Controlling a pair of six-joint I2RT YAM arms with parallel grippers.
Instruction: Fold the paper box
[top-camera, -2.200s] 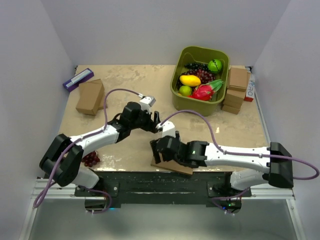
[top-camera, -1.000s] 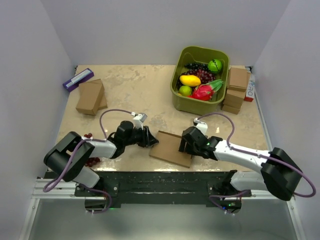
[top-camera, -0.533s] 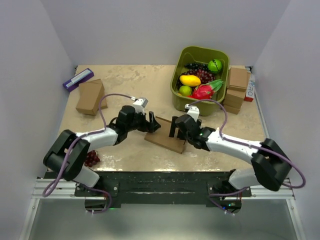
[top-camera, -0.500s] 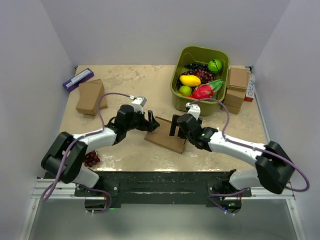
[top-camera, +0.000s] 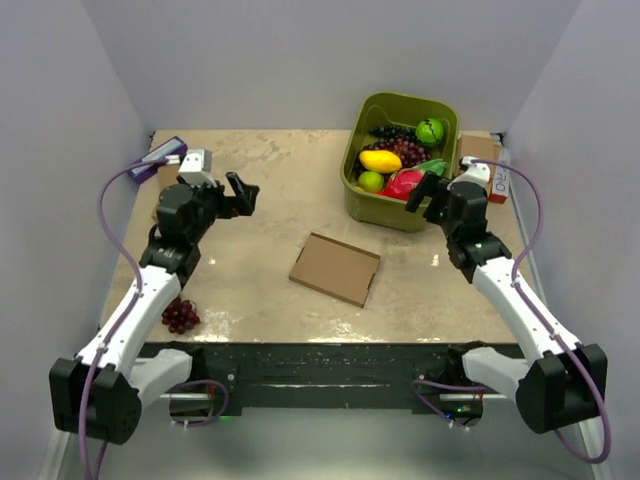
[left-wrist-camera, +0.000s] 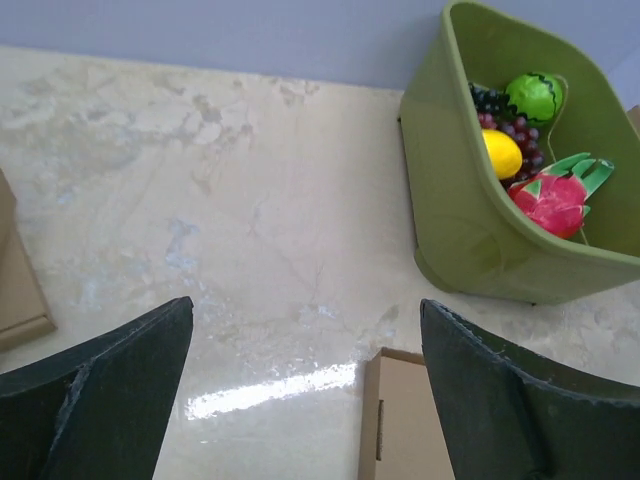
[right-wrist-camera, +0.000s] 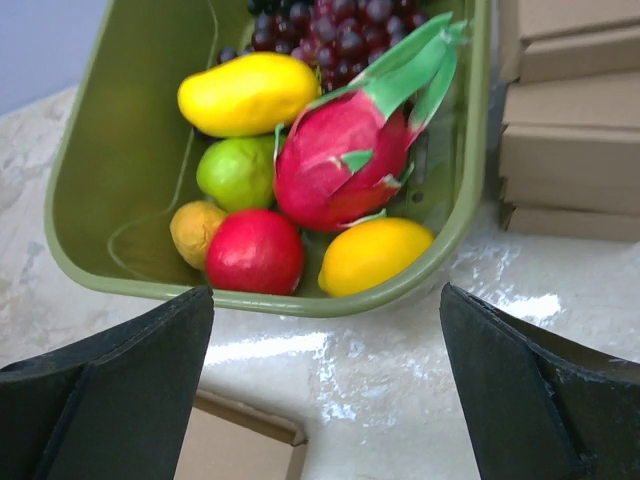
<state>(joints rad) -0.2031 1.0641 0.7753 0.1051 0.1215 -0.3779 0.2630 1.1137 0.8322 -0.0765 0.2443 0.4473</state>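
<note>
Both arms have drawn back and apart from the paper box. Half a second ago it had a pincer at each end, and now it lies flat and untouched on the counter, a little below the centre of the overhead frame. At far left a purple carton peeks out behind the left arm's cable near the counter's upper left corner, and a bunch of dark grapes lies at the lower left beside that arm. The left pincer hangs above the upper left of the counter, spread wide with nothing between its fingers. Its wrist view shows bare counter between the two dark fingers, the edge of a brown box at the left margin and a corner of the paper box at the bottom centre. Right of centre stands the green bin, holding a yellow mango, a pink dragon fruit and other fruit. The right pincer hovers at the bin's lower right corner, likewise spread wide and empty. At far right, small brown boxes are stacked just beside the bin.
</note>
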